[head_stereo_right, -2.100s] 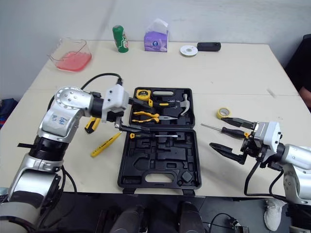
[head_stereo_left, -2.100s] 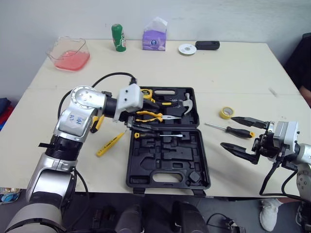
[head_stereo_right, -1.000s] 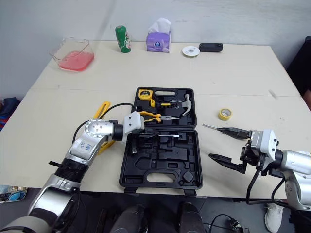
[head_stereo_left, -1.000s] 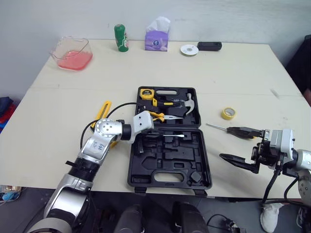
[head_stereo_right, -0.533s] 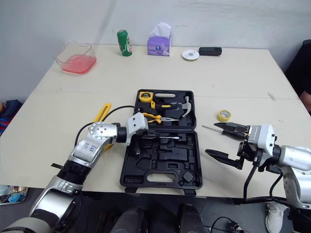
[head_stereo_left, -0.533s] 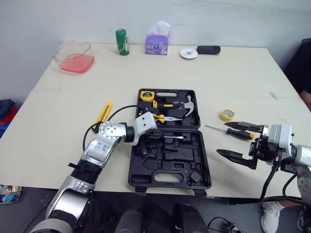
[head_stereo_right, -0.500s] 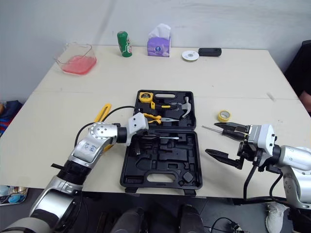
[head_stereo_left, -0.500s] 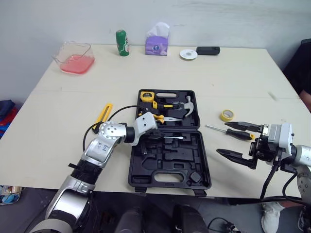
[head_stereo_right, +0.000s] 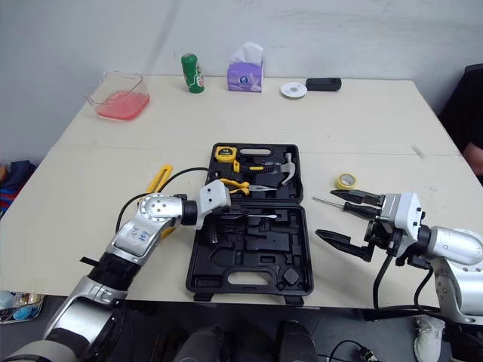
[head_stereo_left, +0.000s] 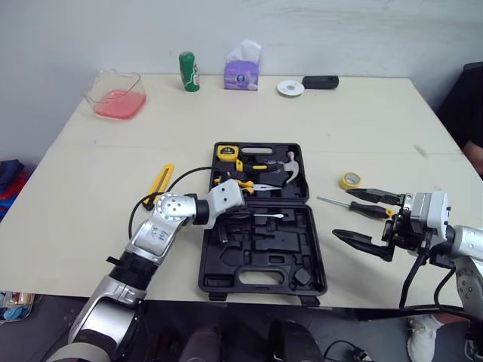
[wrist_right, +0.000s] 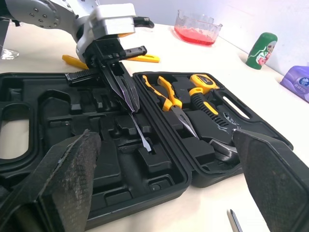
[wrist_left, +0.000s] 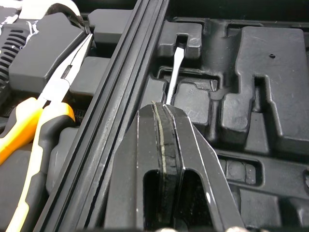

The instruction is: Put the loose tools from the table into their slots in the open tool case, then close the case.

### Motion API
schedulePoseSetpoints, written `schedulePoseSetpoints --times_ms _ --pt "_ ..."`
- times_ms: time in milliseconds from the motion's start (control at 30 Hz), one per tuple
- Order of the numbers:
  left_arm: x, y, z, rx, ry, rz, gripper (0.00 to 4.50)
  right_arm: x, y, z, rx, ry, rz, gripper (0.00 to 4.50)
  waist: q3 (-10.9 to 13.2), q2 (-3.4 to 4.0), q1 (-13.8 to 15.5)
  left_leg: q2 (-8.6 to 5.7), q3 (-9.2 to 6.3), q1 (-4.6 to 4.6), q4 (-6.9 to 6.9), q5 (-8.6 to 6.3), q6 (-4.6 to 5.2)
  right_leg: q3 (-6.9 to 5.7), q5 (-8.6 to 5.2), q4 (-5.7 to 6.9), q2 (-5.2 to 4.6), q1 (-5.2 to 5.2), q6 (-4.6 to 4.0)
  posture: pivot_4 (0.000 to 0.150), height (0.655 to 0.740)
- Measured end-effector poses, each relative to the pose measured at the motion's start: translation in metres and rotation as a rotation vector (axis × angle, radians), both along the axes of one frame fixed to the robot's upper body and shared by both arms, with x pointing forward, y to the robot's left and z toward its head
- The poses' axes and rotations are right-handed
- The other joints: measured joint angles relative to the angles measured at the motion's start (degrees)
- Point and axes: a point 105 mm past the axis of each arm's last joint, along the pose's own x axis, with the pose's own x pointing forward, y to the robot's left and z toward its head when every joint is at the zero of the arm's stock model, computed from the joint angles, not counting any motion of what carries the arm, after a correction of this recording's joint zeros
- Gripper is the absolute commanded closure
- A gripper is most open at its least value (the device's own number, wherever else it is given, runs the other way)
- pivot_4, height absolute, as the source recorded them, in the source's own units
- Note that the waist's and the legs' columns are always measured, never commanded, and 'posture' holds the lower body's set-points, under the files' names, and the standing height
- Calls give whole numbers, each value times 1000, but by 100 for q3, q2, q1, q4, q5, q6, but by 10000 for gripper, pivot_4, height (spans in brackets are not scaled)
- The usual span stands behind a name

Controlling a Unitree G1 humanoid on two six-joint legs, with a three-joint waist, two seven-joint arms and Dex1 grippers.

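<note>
— What has changed?
— The left gripper has dropped into the tool case's front half, jaws together at the slotted screwdriver lying in its slot. We judge it seated.
— Counts?
— The right gripper gapes beside one loose screwdriver. One tape roll and two yellow tools also lie outside.

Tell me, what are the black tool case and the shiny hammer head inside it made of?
The black tool case looks like moulded plastic: it is matt, with slots shaped into it. The silver hammer head looks like polished metal, probably steel, because it shines brightly.
</note>
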Motion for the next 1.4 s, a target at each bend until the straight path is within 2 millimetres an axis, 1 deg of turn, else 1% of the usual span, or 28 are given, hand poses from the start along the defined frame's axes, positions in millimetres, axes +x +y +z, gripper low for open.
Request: schedulePoseSetpoints --times_ms 100,133,167,233,300,367,400,433,467,533,633,700,767,867,967,1033,1133,1200,1300,1400 --pt "-10 8 18 -65 -44 -36 44719 2 -7 -2 2 14 -25 0 13 -6 -7 0 -3 -9 0 0 1 -4 0 2 0 -2 1 1500 7400" --pt "-13 15 28 -94 -69 -44 41830 4 -12 -3 2 19 -44 0 15 -6 -11 0 -3 -10 0 0 2 -5 0 1 -1 -2 1 1500 7400" --pt "-15 22 33 -105 -87 -44 38482 4 -16 -3 3 17 -58 0 15 -6 -15 1 -4 -10 0 0 2 -5 0 -2 0 -2 1 1500 7400" --pt "-19 44 44 -135 -125 -15 31512 6 -26 -2 14 10 -101 0 16 -4 -23 1 -3 -6 -2 0 1 -5 0 -9 0 -2 1 1500 7400" --pt "-20 58 47 -158 -142 19 20602 7 -35 -3 25 15 -138 0 17 -4 -17 1 -3 -5 -2 0 2 -5 0 -22 -1 0 1 1500 7400" --pt "-24 71 48 -177 -156 47 11332 8 -40 -5 25 13 -156 0 17 -3 -14 1 -4 -5 -3 -1 3 -5 0 -24 -2 1 1 1500 7400" --pt "-28 81 47 -186 -159 75 7081 9 -44 -7 19 7 -173 0 17 -3 -17 1 -3 -5 -9 -2 3 -4 0 -28 -2 0 1 1500 7400" --pt "-33 96 43 -178 -155 118 2376 8 -53 -9 17 2 -206 0 17 -2 -18 1 -3 -5 -18 -3 2 -5 0 -35 -2 -1 1 1500 7400" --pt "-37 116 39 -167 -149 188 406 6 -68 -13 19 5 -261 0 19 0 -19 2 -4 -5 -27 -4 2 -7 0 -37 -1 -1 1 1500 7400" --pt "-43 148 37 -154 -155 306 406 4 -88 -17 27 3 -345 0 29 5 -21 3 -3 -8 -28 -6 4 -9 0 -43 -1 -2 1 1500 7400" --pt "-50 190 38 -151 -204 487 406 3 -112 -15 47 -34 -452 0 40 11 -24 1 2 -5 -26 -11 10 -4 2 -52 -5 0 3 1500 7400" --pt "-54 224 38 -167 -225 650 406 0 -130 -18 37 -40 -521 0 43 13 -29 2 1 -3 -27 -19 11 -4 2 -50 -6 0 3 1500 7400" --pt "-61 249 40 -180 -250 773 406 -2 -142 -23 32 -35 -575 0 48 14 -20 3 -2 -3 -27 -24 9 -4 2 -49 -8 -1 3 1500 7400" --pt "-76 276 41 -173 -285 908 406 -7 -166 -31 42 -38 -690 0 52 22 -25 3 1 -3 -30 -43 -9 0 1 -55 -11 -2 2 1500 7400" --pt "-97 307 26 -159 -255 1052 406 -21 -196 -43 66 -23 -848 0 59 34 -44 3 4 -4 -40 -44 -3 -2 -2 -64 -11 -6 -3 1500 7400" --pt "-111 327 15 -156 -227 1146 406 -31 -212 -54 67 -9 -936 0 60 34 -57 3 5 -3 -46 -45 -4 -3 -3 -67 -11 -8 -5 1500 7400" --pt "-127 344 6 -151 -203 1234 406 -43 -226 -68 61 12 -1029 0 64 35 -94 4 10 -1 -46 -53 -17 2 -3 -65 -14 -8 -5 1500 7400" --pt "-133 351 8 -168 -216 1275 406 -50 -234 -73 71 21 -1090 0 65 35 -123 4 9 1 -46 -53 -18 3 -2 -63 -17 -7 -4 1500 7400" --pt "-134 353 11 -180 -231 1287 406 -53 -241 -74 90 14 -1138 0 69 44 -155 4 11 12 -50 -53 -18 9 -2 -59 -19 -4 -4 1500 7400" --pt "-124 347 15 -204 -243 1258 406 -47 -244 -73 115 7 -1167 0 73 52 -174 5 12 13 -57 -51 -22 9 -3 -59 -18 -7 -5 1500 7400"
